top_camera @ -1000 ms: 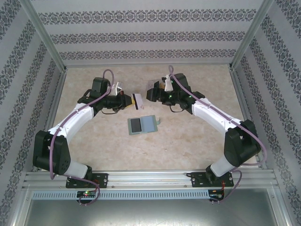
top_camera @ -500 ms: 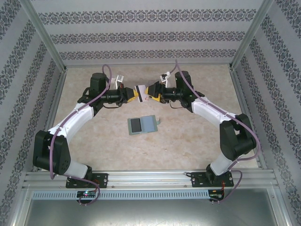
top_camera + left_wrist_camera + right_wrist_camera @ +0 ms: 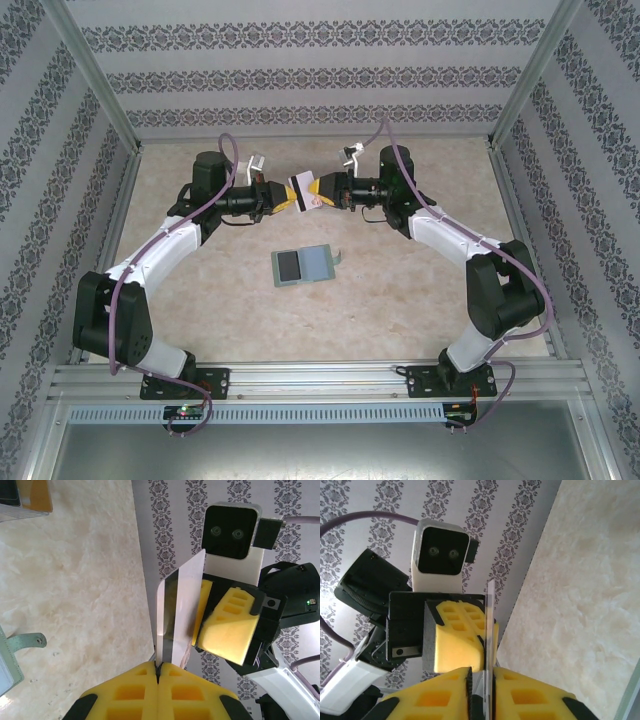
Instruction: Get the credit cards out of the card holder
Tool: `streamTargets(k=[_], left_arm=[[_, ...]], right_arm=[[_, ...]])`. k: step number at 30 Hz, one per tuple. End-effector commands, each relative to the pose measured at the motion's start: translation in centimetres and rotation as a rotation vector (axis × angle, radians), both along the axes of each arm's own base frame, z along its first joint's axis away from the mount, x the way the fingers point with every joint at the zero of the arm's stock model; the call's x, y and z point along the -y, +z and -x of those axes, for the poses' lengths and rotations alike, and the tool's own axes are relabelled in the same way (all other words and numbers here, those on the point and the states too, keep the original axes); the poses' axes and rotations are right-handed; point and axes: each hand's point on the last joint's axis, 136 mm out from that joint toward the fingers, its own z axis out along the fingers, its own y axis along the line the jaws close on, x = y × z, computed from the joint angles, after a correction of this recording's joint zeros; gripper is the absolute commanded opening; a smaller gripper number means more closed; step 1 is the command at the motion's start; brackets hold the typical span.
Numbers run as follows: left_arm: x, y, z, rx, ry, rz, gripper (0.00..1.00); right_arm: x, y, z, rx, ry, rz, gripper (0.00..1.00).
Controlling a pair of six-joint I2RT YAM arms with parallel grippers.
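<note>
Yellow foam pads of my left gripper (image 3: 287, 193) are pressed flat together on one edge of a thin pale card (image 3: 300, 189). In the left wrist view the card (image 3: 175, 610) stands up out of the seam between those pads, its face glossy.

My right gripper (image 3: 318, 192) meets the same card from the opposite side. In the right wrist view its two pads sit one on each side of the card (image 3: 490, 630), drawn in close. A thin dark line shows between one pad and the card, so I cannot tell whether this gripper is pinching it or only bracketing it.

Both grippers point at each other, nose to nose, above the far middle of the beige marbled table (image 3: 420, 290). The card hangs in the air between them, clear of the surface.

The card holder (image 3: 305, 265) lies open and flat on the table, nearer the arm bases than the grippers and apart from both. Its left half shows a dark rectangle; I cannot tell whether that is a card. Its right half is pale blue-grey, with a small strap tab (image 3: 25, 641) sticking out at the side.

A clear tray (image 3: 20, 502) with something orange in it sits on the table, in the top left corner of the left wrist view
</note>
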Motion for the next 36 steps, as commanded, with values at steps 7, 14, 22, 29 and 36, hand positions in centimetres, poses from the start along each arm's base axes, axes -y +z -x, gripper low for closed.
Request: streamTargets(k=[7,14,22,29,36], left_arm=[[-2.9,-2.9,-0.2,-0.052,0.094,-0.254,0.34],[-8.2,-6.9,0.7,-0.123,0.227,-0.571,0.8],[-11.6,-7.8,1.6,-0.089,0.292,-0.732,1.0],[-12.9,-9.0,2.0,-0.109,0.3,-0.78,1.0],[-12.9,-9.8,1.9,-0.135,0.292,-0.777,0.99]], right_arm=[[1.4,-1.8,-1.5,0.003,-0.096,0.062,0.0],[4.5,-7.5,-5.1,-0.021,-0.317,0.402,0.0],[6.3,-11.2,-9.3,0.012,-0.454,0.693,0.0],[5.6,-12.8,-12.9,0.043,-0.475,0.811,0.0],[3.9,-14.8,-15.5,0.025,-0.437,0.832,0.0]])
